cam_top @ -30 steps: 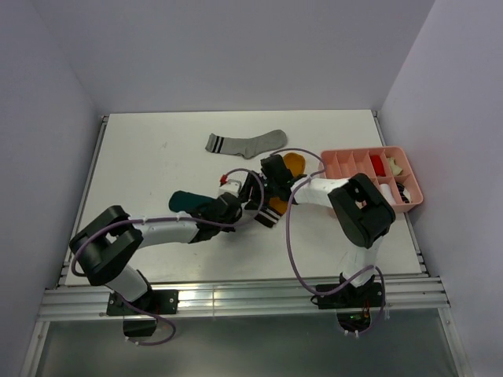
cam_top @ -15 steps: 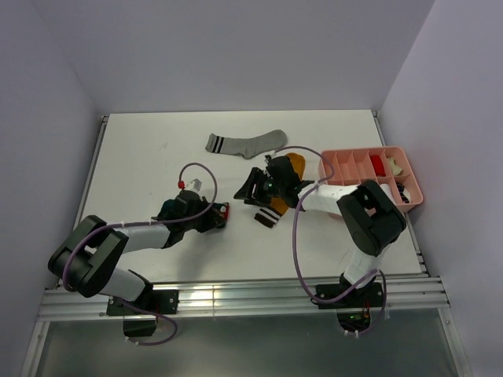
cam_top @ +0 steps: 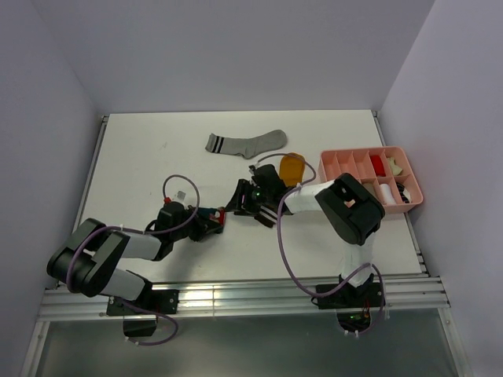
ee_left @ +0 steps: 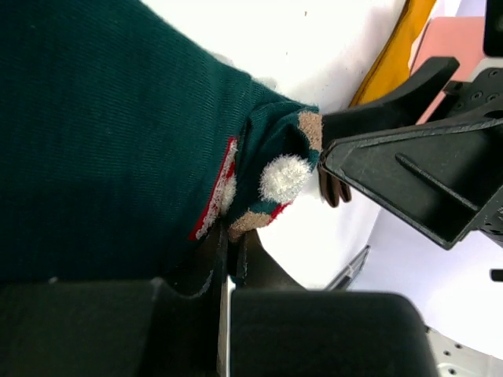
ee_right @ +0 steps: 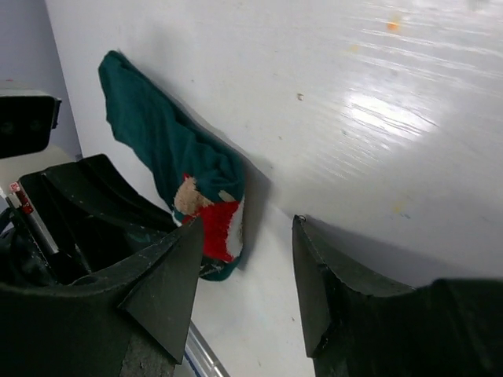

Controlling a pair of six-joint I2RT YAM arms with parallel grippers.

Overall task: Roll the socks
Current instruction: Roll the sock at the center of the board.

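In the top external view both arms reach to the middle of the white table (cam_top: 149, 149), the left gripper (cam_top: 211, 224) and right gripper (cam_top: 240, 201) facing each other at close range. The grey striped sock (cam_top: 245, 144) lies flat farther back, the mustard-orange sock (cam_top: 292, 166) sits just beside the pink compartment tray (cam_top: 361, 151), and neither is touched. In the left wrist view the dark teal sock (ee_left: 94, 141) fills the left half of the frame. Its printed end with the red-white cartoon patch is pinched between the left fingers (ee_left: 314, 334), which are pressed together on the fabric. A black finger of the other arm stands just beside that end. In the right wrist view the teal sock lies on the table with its printed end just left of the right gripper, whose jaws stand apart with only bare table between them, gripping nothing. The step in hand appears to be the start of rolling the teal sock. The next move probably calls for the right jaws to shift onto the printed end and close, so the two grippers can turn the fabric over itself without it slipping.
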